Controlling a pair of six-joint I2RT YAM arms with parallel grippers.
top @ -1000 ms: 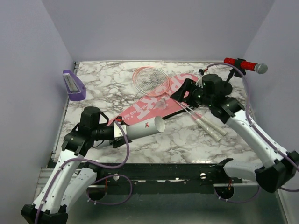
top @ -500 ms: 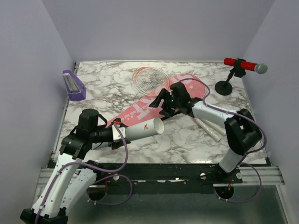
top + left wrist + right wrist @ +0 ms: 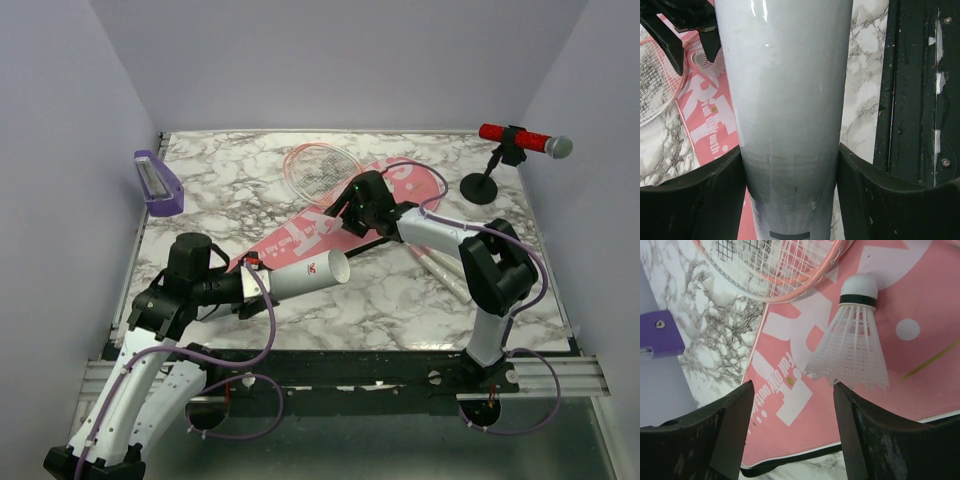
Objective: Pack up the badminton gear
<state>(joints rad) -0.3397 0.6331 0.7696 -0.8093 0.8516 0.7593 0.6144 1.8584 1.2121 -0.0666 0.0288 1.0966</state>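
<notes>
We judge the packing to be barely begun: nothing is inside the pink bag (image 3: 295, 238) yet, which lies flat and slantwise across the middle of the marble table (image 3: 230, 170). The left gripper (image 3: 245, 283) is clamped around the white tube (image 3: 305, 273), holding it near the front left with its open mouth pointing right, toward the bag. The wrist view shows both fingers pressed against the tube's sides. The right gripper (image 3: 792, 390) hovers low over the bag with its jaws apart and nothing between them. The shuttlecock (image 3: 855, 340) lies on the bag just beyond the fingertips, cork end pointing away. The two rackets rest with their heads overlapping at the far end, partly over the bag, and their pale handles trail to the near right. Left to do, as we read it: grip the shuttlecock, slide it into the tube, then stow tube and rackets in the bag. We cannot tell whether the bag is open.
</notes>
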